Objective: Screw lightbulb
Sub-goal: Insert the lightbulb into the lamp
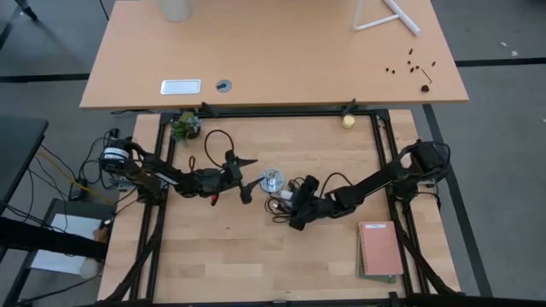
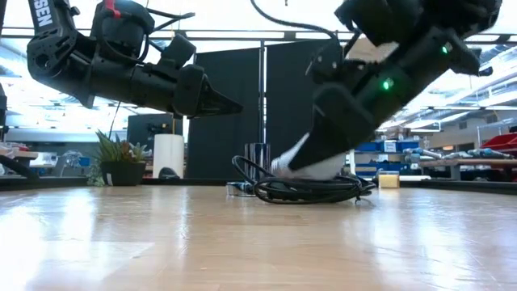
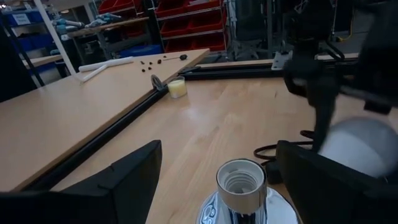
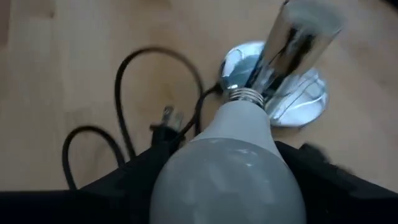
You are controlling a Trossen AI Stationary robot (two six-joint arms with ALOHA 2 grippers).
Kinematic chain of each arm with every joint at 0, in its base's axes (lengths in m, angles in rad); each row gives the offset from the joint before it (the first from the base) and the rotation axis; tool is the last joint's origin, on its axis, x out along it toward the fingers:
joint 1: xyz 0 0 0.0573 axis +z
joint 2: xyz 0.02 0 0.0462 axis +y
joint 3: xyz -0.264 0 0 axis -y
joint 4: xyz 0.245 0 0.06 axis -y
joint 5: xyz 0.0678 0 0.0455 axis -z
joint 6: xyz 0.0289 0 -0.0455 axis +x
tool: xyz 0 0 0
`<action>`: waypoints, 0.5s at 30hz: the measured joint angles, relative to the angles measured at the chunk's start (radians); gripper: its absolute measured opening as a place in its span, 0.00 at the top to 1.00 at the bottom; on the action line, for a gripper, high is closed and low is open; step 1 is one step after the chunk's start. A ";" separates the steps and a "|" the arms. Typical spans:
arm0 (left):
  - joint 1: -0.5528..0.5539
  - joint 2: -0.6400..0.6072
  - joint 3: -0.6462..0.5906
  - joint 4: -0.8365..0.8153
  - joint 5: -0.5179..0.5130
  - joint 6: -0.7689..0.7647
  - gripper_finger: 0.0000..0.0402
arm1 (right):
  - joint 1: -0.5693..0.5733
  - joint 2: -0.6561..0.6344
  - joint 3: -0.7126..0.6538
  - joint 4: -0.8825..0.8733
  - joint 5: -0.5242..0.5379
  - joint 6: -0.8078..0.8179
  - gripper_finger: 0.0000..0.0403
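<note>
The white lightbulb (image 4: pixel 230 168) sits between the fingers of my right gripper (image 1: pixel 294 196), which is shut on it at mid-table. Its silvery screw base (image 4: pixel 247 95) points at the chrome socket (image 1: pixel 271 180), which stands upright on its round base disc (image 4: pixel 273 87). The socket's cream collar (image 3: pixel 241 183) opens upward. My left gripper (image 3: pixel 219 155) is open and held level just left of the socket, one finger on either side and touching nothing. The bulb (image 2: pixel 319 168) is low over the coiled black cord (image 2: pixel 307 190). My right gripper pinches the bulb's wide glass part (image 4: pixel 186 180) between its two fingers, one on each side. The fingers slant down from the table's right side and lie along the bulb. The screw base sticks out ahead of them. Whether the bulb touches the cord below, I cannot tell.
The cord's plug (image 4: pixel 165 124) and loops lie beside the socket. A small yellowish cylinder (image 1: pixel 348 121) and a potted plant (image 1: pixel 184 126) stand at the far edge. A pink notebook (image 1: pixel 380 249) lies near right. A wooden desk (image 1: pixel 273 51) borders the far side.
</note>
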 joint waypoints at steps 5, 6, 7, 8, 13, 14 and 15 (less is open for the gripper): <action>0.000 0.000 0.000 -0.041 0.067 0.038 0.20 | -0.028 -0.128 0.000 -0.072 -0.040 -0.056 0.29; 0.000 0.000 0.000 -0.059 0.086 0.052 0.20 | -0.040 -0.153 0.005 -0.094 -0.067 -0.062 0.31; 0.000 0.000 0.000 -0.072 0.101 0.057 0.20 | -0.054 -0.176 0.016 -0.124 -0.093 -0.065 0.32; 0.000 0.000 0.000 -0.074 0.121 0.060 0.20 | -0.070 -0.192 0.034 -0.163 -0.118 -0.065 0.33; -0.030 0.000 0.059 -0.089 0.141 0.127 0.20 | -0.137 -0.196 0.157 -0.356 -0.247 -0.055 0.33; -0.040 0.000 0.079 -0.120 0.141 0.151 0.20 | -0.149 -0.192 0.179 -0.377 -0.272 -0.043 0.31; -0.048 0.000 0.099 -0.165 0.139 0.168 0.20 | -0.161 -0.186 0.202 -0.385 -0.292 -0.032 0.30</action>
